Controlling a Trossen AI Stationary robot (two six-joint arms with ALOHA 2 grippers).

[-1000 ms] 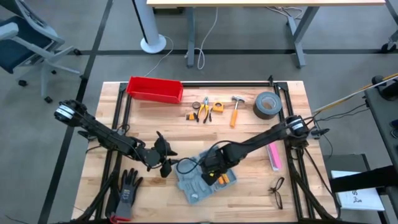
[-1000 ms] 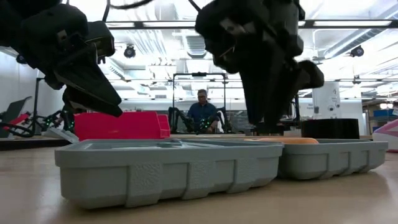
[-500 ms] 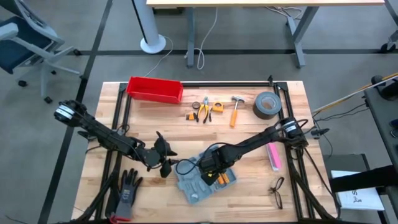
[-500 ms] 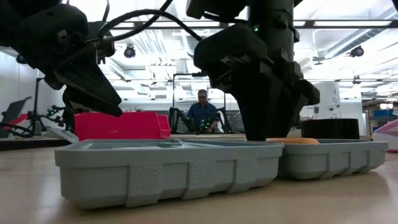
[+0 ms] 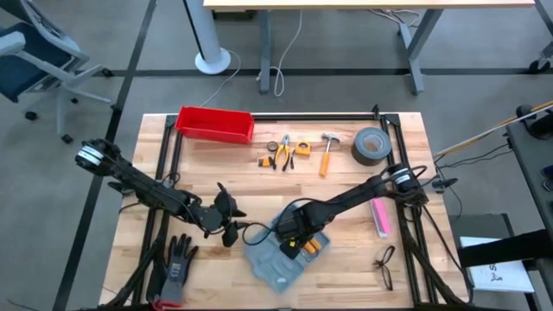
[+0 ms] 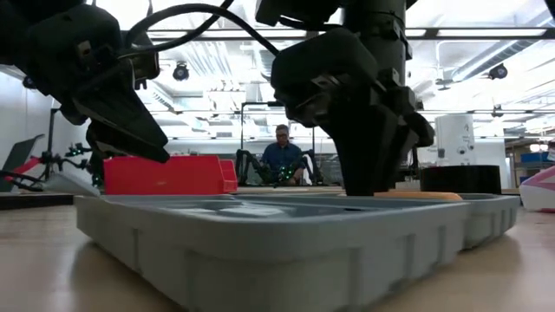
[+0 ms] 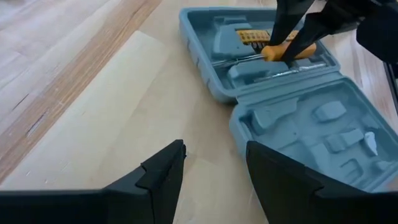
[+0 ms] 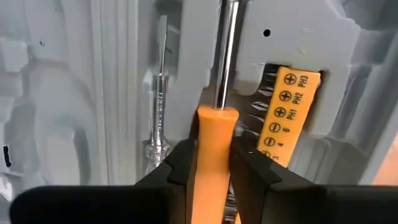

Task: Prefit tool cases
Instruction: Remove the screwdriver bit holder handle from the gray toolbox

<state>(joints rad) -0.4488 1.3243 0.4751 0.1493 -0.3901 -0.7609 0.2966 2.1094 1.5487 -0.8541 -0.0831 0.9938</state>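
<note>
The grey-blue tool case [image 5: 275, 259] lies open and flat on the wooden table, both moulded halves [image 7: 298, 124] facing up. My right gripper [image 8: 208, 158] reaches down into the half that holds an orange bit strip [image 8: 287, 112], and is shut on an orange-handled screwdriver [image 7: 289, 51]. A thin steel tool [image 8: 158, 93] lies in a slot beside it. My left gripper [image 7: 214, 165] hovers open above bare table just left of the case [image 6: 286, 234], with nothing between its fingers. My right gripper pinches the screwdriver's orange handle [image 8: 210, 134] between its two fingers, at the end where the steel shaft [image 8: 227, 50] comes out. The fingers point down from above, one on each side of the handle. The screwdriver lies level inside the case half.
A red bin [image 5: 215, 123] stands at the far left. Pliers and small tools [image 5: 282, 151], a hammer [image 5: 327, 152] and a tape roll [image 5: 370, 145] line the far side. A pink item [image 5: 379, 216], glasses [image 5: 384, 266] and a black glove [image 5: 177, 259] lie nearer. A person [image 6: 282, 156] sits beyond the table.
My right gripper has come down into the case onto the screwdriver's handle. The case has shifted on the table toward the near edge, its left half coming closest. My left gripper has kept still.
</note>
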